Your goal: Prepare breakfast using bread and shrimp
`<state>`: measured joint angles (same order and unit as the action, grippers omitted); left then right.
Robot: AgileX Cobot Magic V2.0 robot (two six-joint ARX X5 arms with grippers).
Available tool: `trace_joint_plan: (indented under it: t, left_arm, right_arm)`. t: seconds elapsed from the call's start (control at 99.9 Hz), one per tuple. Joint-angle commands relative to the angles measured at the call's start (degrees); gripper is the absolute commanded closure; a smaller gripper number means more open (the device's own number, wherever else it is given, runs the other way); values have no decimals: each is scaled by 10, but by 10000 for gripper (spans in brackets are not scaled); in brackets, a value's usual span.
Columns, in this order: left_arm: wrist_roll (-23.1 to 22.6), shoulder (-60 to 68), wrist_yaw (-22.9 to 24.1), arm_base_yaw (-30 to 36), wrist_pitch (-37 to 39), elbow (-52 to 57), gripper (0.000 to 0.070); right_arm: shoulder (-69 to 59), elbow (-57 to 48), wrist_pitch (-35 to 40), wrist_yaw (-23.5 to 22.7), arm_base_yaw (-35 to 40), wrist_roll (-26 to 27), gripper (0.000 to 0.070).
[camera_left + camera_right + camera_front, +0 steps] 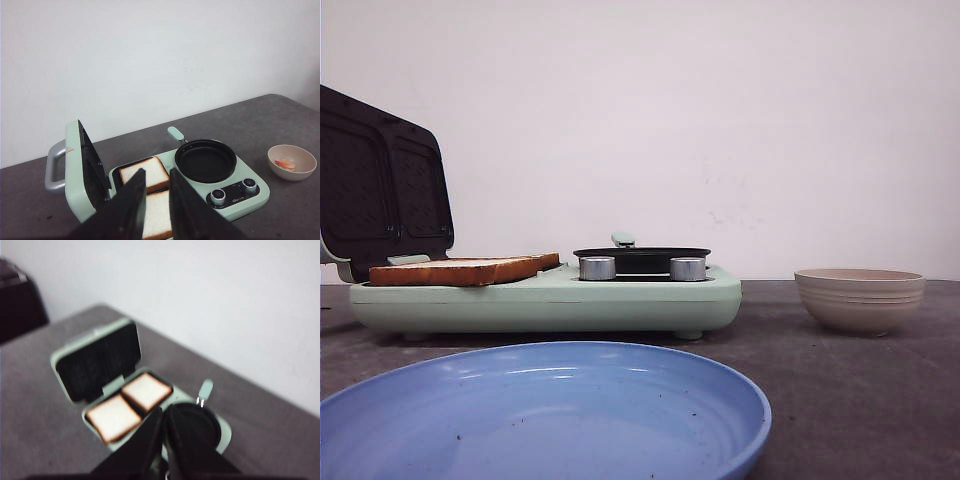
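Note:
Two bread slices lie side by side on the open grill plate of the mint-green breakfast maker. They show edge-on in the front view and from above in the left wrist view and the right wrist view. The shrimp lies in the beige bowl to the right of the maker. My left gripper hovers high above the bread, jaws a little apart and empty. My right gripper hovers high above the maker, jaws together and empty. Neither gripper shows in the front view.
The maker's dark lid stands open at the left. A black round pan sits on its right half behind two silver knobs. The beige bowl stands at the right. A blue plate lies nearest the camera.

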<state>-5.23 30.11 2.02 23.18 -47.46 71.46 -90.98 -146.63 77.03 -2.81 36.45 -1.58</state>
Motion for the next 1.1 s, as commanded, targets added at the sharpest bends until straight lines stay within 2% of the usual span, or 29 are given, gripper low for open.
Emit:
trace_joint_plan:
  t: [0.0,0.12,0.21,0.29,0.39,0.451,0.501,0.591,0.681,0.911,1.091]
  left_arm:
    - [-7,5,2,4,8,6,697]
    - [-7,5,2,4,7,6,697]
    - [-7,5,2,4,3,6,697]
    - [-7,5,2,3,-10,6,697]
    - [-7,5,2,3,-26,6,697]
    - [-7,5,2,3,-26,5,697]
    - [-7,6,2,3,-21,4,697]
    - [-2,14,2,3,-3,-7,697]
    - [28,27,10,3,25,-31,697]
    - [97,105,32,-5,114,-89,697]
    - [162,196,26,-58,258,-80,698]
  right_arm:
    - [-16,26,22,-1,4,-6,696]
    - [27,162,15,-8,6,-14,696]
    - [103,322,-60,-9,9,-14,696]
    - [193,487,-181,-25,9,-14,696]
    - [314,687,-381,-31,8,-10,696]
    - [385,798,-515,-29,7,19,696]
    - [426,861,-596,-24,5,44,696]
    - [491,949,-691,-1,1,85,696]
    - [533,994,-704,9,1,109,696]
    - [575,1008,-614,10,1,114,696]
    - [586,1008,-610,9,1,114,696]
